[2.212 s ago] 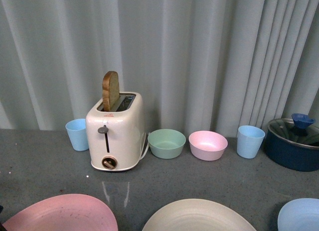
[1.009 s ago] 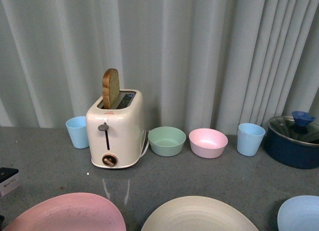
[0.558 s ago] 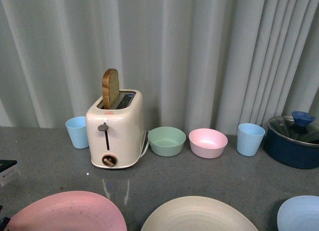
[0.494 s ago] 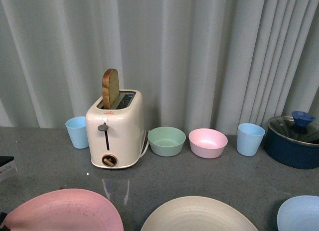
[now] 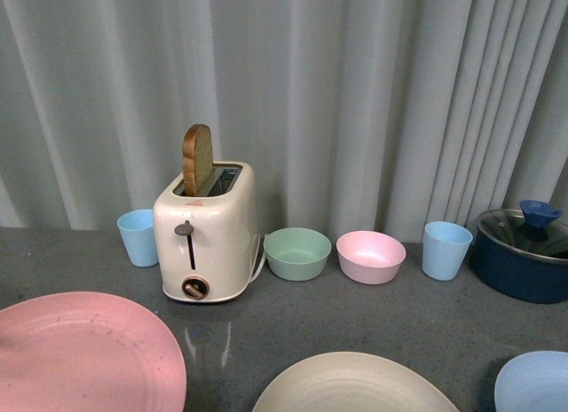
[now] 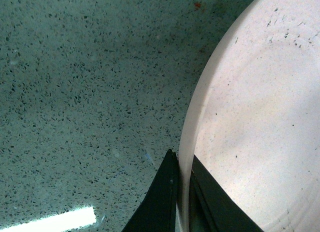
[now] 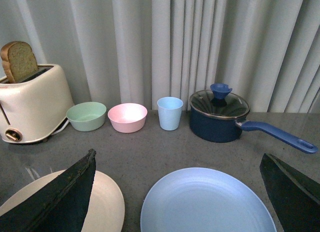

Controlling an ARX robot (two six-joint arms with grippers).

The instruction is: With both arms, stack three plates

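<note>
The left gripper [image 6: 183,164] is pinching the pink plate [image 5: 84,354] by its rim, jaws closed on it, at the near left of the table [image 5: 355,314] and apparently clear of the surface, so the first pick-up is under way. The right gripper [image 7: 176,159] is hanging wide open and empty over the blue plate [image 7: 207,202]. Next, I judge, the left arm is going to need to carry the pink plate across and lower it level onto the cream plate [image 5: 355,385] beside it.

Left gripper [image 6: 183,162] pinches the pink plate's [image 6: 260,117] rim between its jaws; right gripper [image 7: 177,157] hangs spread wide
</note>
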